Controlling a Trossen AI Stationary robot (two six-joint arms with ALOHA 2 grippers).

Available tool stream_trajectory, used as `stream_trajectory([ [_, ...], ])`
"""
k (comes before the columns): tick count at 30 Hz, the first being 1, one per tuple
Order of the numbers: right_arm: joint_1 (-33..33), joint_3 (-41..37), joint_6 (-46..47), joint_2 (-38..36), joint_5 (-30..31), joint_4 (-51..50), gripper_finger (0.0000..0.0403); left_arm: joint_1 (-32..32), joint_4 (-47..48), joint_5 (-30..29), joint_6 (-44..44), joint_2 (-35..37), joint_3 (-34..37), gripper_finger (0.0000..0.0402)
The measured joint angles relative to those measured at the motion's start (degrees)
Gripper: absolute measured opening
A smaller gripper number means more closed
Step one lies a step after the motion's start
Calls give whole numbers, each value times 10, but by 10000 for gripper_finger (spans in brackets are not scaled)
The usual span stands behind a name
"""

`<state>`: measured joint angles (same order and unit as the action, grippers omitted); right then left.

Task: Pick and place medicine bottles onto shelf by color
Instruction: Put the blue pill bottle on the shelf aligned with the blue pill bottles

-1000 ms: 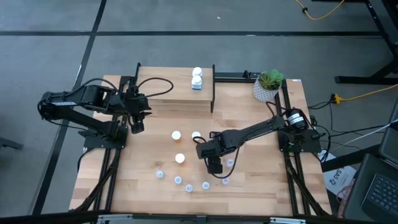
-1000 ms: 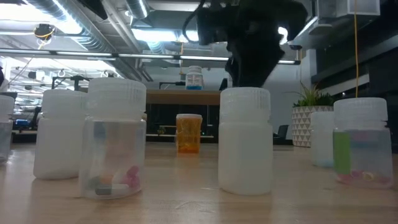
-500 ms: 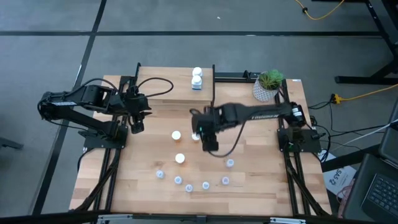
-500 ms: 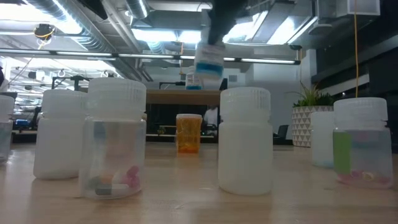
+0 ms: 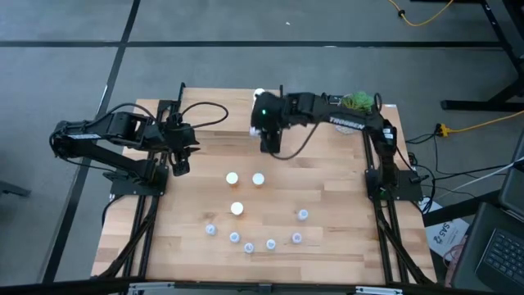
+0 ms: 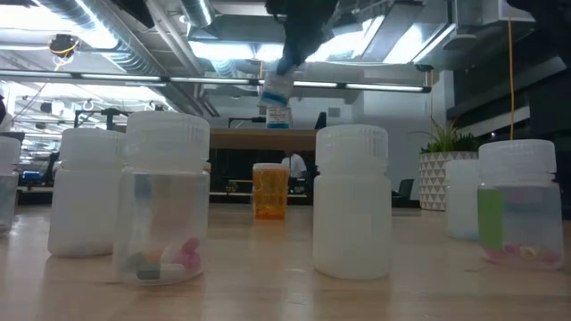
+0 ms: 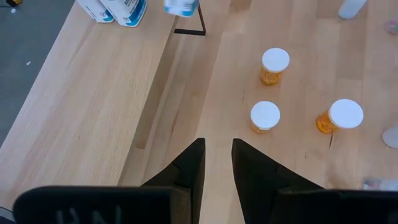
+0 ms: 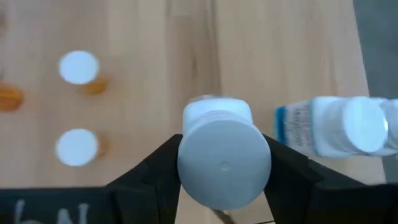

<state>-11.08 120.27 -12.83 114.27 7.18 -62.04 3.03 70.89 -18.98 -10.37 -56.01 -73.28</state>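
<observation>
The table [image 5: 327,221] is a light wooden slab carrying every item. At its far edge stands the shelf [image 5: 221,123], a small raised platform with a pale wood top and thin black legs. Two white bottles with blue labels [image 5: 259,96] stand near the shelf's right end.

The right arm reaches from the table's right side across to the shelf; its right pincer [image 5: 260,119] hangs above the shelf's right end, just beside the two standing bottles, and is clamped on a white bottle with a blue label [image 8: 224,155], one finger on each side of the cap. In the low view this held bottle [image 6: 277,89] is raised clear of the shelf top.

The left arm waits over the table's left edge; the left pincer [image 7: 217,158] has its fingers a narrow gap apart, holding nothing, over bare wood in front of the shelf.

A white pot with a green plant [image 5: 354,111] sits at the table's far right corner.

Three orange bottles with white caps [image 5: 237,209] stand in a loose cluster at mid-table, apart from one another. Nearer the front edge, six pale vials [image 5: 248,246] form a shallow arc.
</observation>
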Motion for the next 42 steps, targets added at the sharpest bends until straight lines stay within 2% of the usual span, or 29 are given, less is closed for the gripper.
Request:
stream_trajectory([
  [10,-60,-1,-36,17,-57,16,180,0,1,0,0,0,0,73],
  [16,-68,-6,-38,18,-58,17,182,0,2,0,0,0,0,73],
  [18,-68,-6,-40,18,-57,19,196,0,2,0,0,0,0,73],
  [25,-69,-6,-42,18,-54,27,251,0,2,0,0,0,0,73],
  [42,-70,-6,-44,18,20,27,260,0,2,0,0,0,0,73],
])
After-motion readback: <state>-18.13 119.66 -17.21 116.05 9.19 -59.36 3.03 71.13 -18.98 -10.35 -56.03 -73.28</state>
